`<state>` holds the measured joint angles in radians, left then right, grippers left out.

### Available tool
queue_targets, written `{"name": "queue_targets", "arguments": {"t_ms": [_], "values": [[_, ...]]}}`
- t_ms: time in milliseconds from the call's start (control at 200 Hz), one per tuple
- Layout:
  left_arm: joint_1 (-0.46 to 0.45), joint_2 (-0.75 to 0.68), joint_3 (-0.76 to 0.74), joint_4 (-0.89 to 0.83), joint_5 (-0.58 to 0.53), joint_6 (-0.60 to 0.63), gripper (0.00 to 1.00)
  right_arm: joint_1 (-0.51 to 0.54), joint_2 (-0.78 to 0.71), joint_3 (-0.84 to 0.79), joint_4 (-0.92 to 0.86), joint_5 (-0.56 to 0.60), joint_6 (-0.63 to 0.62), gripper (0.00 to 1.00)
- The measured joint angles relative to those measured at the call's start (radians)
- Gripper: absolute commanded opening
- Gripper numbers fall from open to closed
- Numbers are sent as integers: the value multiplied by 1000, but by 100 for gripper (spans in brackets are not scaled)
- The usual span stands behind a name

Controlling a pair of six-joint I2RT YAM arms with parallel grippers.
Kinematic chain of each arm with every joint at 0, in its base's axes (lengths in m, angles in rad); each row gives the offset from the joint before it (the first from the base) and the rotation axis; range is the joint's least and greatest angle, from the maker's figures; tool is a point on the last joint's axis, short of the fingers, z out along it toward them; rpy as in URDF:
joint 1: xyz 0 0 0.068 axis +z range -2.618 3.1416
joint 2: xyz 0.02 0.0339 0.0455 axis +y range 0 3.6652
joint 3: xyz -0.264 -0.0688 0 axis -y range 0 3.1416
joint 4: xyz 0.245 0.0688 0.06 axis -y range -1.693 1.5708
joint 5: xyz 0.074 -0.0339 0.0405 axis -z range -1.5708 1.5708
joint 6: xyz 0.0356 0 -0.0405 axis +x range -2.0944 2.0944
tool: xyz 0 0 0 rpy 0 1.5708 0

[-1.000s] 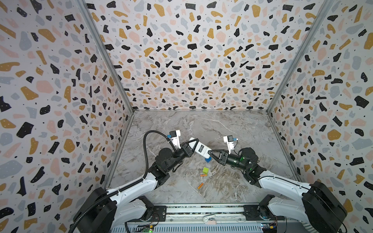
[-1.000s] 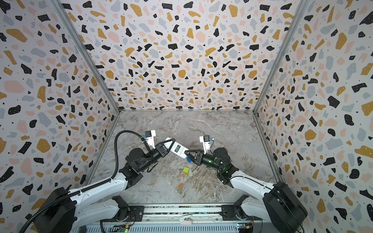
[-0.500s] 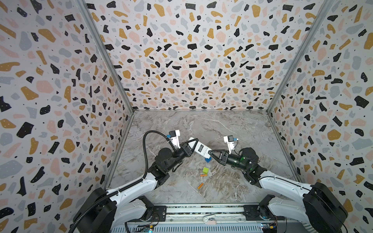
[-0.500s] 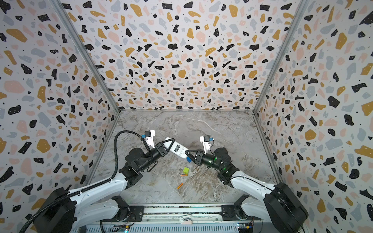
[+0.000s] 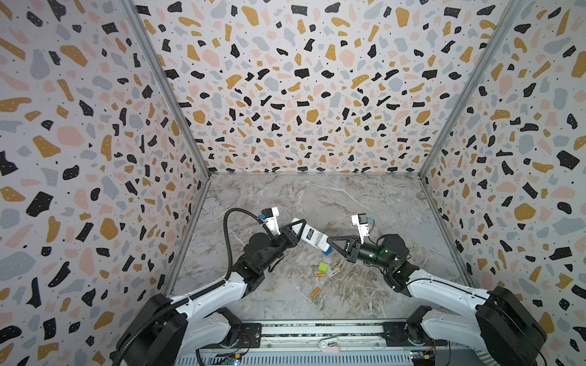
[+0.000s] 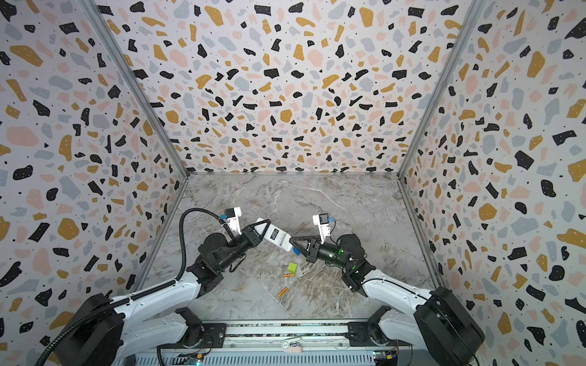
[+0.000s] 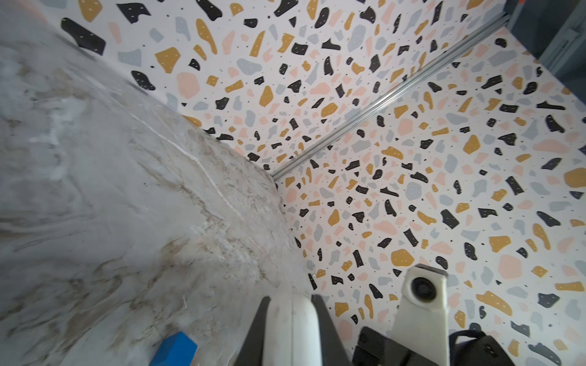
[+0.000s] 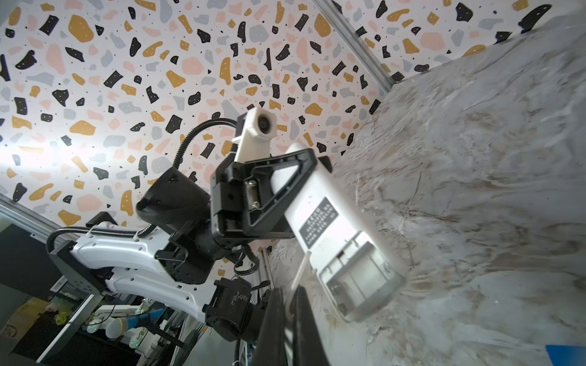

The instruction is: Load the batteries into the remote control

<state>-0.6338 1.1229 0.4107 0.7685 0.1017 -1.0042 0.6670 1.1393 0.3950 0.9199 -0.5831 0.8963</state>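
Above the middle of the bench (image 5: 364, 206), the remote (image 5: 312, 236) is held clear of the surface with its white back up. The left gripper (image 5: 299, 226) is clamped across its far half, jaws closed on its sides. In both top views its long axis runs on a slant from far left to near right, and the near-right end points at the right gripper (image 5: 329, 240). The right wrist view shows the open bay (image 8: 358, 279) at that end and a dark label (image 8: 318, 226) further up the back. The right gripper is closed, with its tips right at the bay end. A thin white sliver (image 8: 299, 269) shows at the tips, but I cannot tell whether it is pinched. A blue cube (image 5: 327, 251) sits below that end. Nearer the front lie a green cube (image 5: 323, 267) and the batteries. One battery (image 5: 319, 275) lies crosswise just beside the green cube. The other battery (image 5: 314, 292) lies slanted, slightly apart toward the front edge.
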Motion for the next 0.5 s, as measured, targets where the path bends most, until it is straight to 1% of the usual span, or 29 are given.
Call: {"name": "queue_targets", "arguments": {"t_ms": [130, 340, 445, 501], "values": [[6, 6, -11, -25, -13, 9, 0, 0, -41, -3, -18, -3, -25, 0], [17, 14, -12, -31, -15, 21, 0, -26, -147, -55, -112, 20, -69, 0], [22, 18, -18, -30, -14, 22, 0, -50, -199, -94, -182, 37, -84, 0], [23, 18, -26, -30, -14, 22, 0, -60, -235, -109, -249, 56, -101, 0]]}}
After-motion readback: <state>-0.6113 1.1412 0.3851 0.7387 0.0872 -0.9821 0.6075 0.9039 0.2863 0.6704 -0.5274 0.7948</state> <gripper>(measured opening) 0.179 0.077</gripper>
